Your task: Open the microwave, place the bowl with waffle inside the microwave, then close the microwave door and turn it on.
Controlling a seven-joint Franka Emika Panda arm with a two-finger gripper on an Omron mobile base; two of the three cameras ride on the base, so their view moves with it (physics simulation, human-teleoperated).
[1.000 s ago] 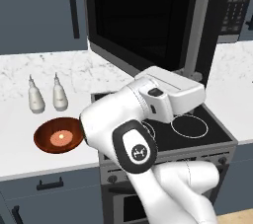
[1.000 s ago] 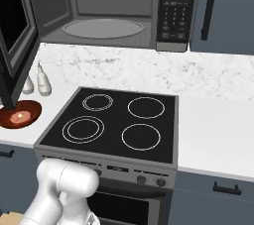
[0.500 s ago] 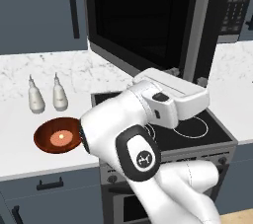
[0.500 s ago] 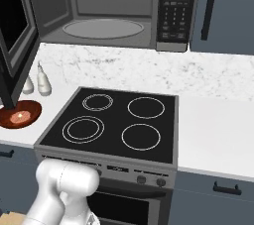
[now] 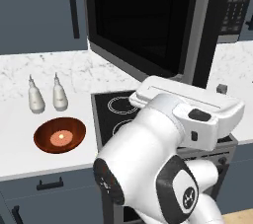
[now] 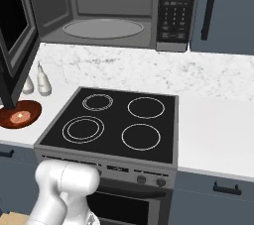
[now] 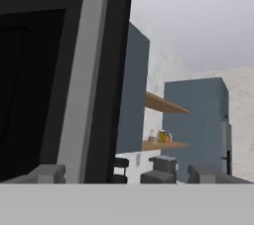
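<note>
The microwave (image 6: 114,8) hangs above the stove with its door (image 5: 143,25) swung wide open to the left, and the gray inside with its round turntable (image 6: 103,28) is bare. The reddish-brown bowl (image 5: 59,135) sits on the white counter left of the stove, holding the small orange waffle (image 5: 60,137); both show again at the left edge of the right base view, bowl (image 6: 26,111) and waffle (image 6: 19,115). My gripper (image 7: 128,173) is open beside the door's free edge (image 7: 94,70), fingertips (image 7: 47,173) far apart, holding nothing.
Two small white bottles (image 5: 47,97) stand just behind the bowl. The black four-burner stove (image 6: 116,122) lies under the microwave, with white counter (image 6: 218,135) to its right. The keypad panel (image 6: 173,3) is at the microwave's right. My arm (image 5: 158,168) fills the foreground.
My jaws have spread open. The hand has drifted slightly right along the door's edge and the elbow has sunk. Door, bowl and bottles have not moved.
</note>
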